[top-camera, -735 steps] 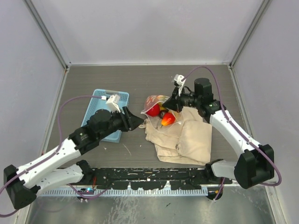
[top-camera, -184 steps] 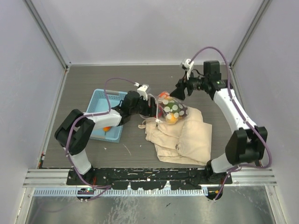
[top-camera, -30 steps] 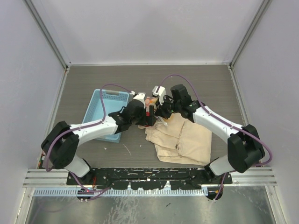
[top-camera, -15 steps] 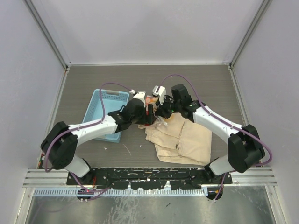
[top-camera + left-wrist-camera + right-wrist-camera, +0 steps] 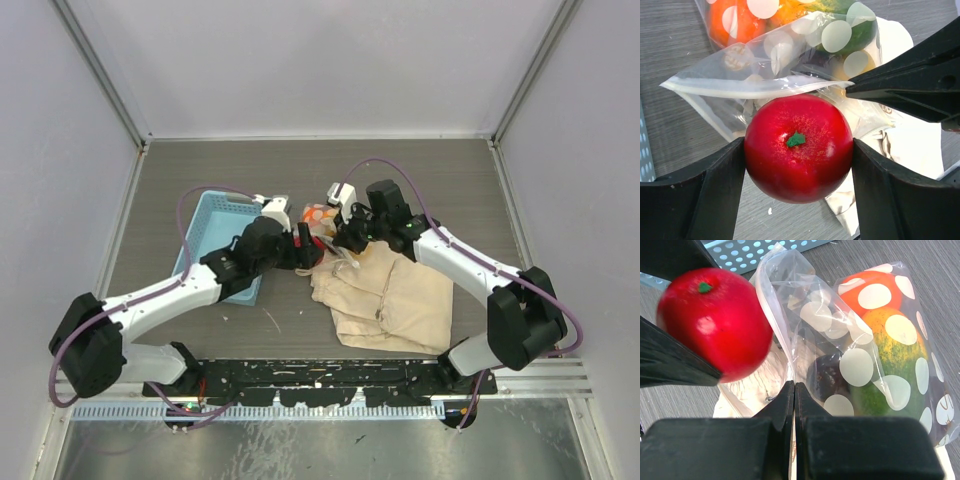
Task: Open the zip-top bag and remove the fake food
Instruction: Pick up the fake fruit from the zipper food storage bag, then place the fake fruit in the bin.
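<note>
The left gripper (image 5: 799,150) clamps a red plastic apple (image 5: 790,125) just outside the open zip-top bag (image 5: 860,365), mid-worktop. The right gripper (image 5: 794,390) is pinched closed, seemingly on the bag's lip. More fake food (image 5: 890,347) sits inside.

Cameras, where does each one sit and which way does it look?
Top external: up high behind the arms, looking down on the table; both whole arms show.
Left wrist: on the left arm, facing the zip-top bag; the left gripper holds a red fruit.
Right wrist: on the right arm, facing back toward the blue basket; the right gripper pinches the bag's plastic.
Shared: both wrist views show the fruit and the spotted bag.
</note>
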You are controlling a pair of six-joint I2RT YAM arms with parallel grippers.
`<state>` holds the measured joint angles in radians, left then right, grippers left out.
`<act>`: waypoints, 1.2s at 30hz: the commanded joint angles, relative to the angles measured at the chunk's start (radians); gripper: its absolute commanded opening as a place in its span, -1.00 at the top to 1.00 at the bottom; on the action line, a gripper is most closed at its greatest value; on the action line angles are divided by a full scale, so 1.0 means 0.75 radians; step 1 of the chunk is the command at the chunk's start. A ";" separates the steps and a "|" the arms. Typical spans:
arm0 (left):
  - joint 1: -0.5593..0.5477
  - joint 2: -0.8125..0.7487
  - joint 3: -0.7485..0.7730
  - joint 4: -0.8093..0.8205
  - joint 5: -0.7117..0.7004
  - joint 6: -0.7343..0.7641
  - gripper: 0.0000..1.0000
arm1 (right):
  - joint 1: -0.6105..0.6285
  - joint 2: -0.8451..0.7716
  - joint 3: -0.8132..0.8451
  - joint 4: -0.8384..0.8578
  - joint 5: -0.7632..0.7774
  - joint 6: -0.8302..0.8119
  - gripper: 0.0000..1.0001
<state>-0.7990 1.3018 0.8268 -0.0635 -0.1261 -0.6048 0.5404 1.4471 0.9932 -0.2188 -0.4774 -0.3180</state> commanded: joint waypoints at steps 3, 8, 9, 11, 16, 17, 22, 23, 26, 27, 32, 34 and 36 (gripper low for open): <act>0.034 -0.205 -0.023 -0.001 0.021 -0.020 0.15 | -0.005 -0.036 0.055 0.004 0.003 -0.028 0.99; 0.101 -0.327 -0.029 -0.151 0.040 0.038 0.15 | -0.011 -0.042 0.056 0.003 -0.006 -0.035 0.99; 0.121 -0.345 -0.023 -0.186 0.051 0.054 0.15 | -0.014 -0.043 0.054 0.003 -0.009 -0.037 0.99; 0.169 -0.382 -0.014 -0.253 0.057 0.081 0.16 | -0.017 -0.045 0.053 0.003 -0.012 -0.040 0.99; 0.304 -0.487 -0.020 -0.317 0.097 0.111 0.17 | -0.023 -0.048 0.049 0.005 -0.017 -0.041 0.98; 0.325 -0.501 -0.025 -0.321 0.097 0.115 0.17 | -0.026 -0.048 0.050 0.005 -0.016 -0.042 0.99; 0.412 -0.517 -0.037 -0.321 0.103 0.129 0.20 | -0.035 -0.050 0.047 0.006 -0.020 -0.042 0.99; 0.427 -0.511 -0.038 -0.320 0.104 0.129 0.21 | -0.036 -0.051 0.048 0.006 -0.020 -0.042 0.98; 0.482 -0.492 -0.046 -0.304 0.116 0.123 0.23 | -0.042 -0.052 0.047 0.007 -0.024 -0.042 0.98; 0.498 -0.488 -0.051 -0.294 0.123 0.119 0.24 | -0.044 -0.052 0.048 0.007 -0.024 -0.042 0.99; 0.584 -0.446 -0.075 -0.230 0.159 0.081 0.26 | -0.046 -0.052 0.048 0.006 -0.024 -0.044 0.99; 0.624 -0.408 -0.083 -0.210 0.172 0.064 0.27 | -0.046 -0.052 0.047 0.007 -0.024 -0.044 0.99; 0.654 -0.362 -0.080 -0.200 0.171 0.027 0.29 | -0.046 -0.052 0.046 0.007 -0.025 -0.046 0.99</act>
<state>-0.3481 0.9901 0.7647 -0.2913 -0.0216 -0.5434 0.5102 1.4467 0.9932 -0.2264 -0.4812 -0.3389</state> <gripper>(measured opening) 0.741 0.047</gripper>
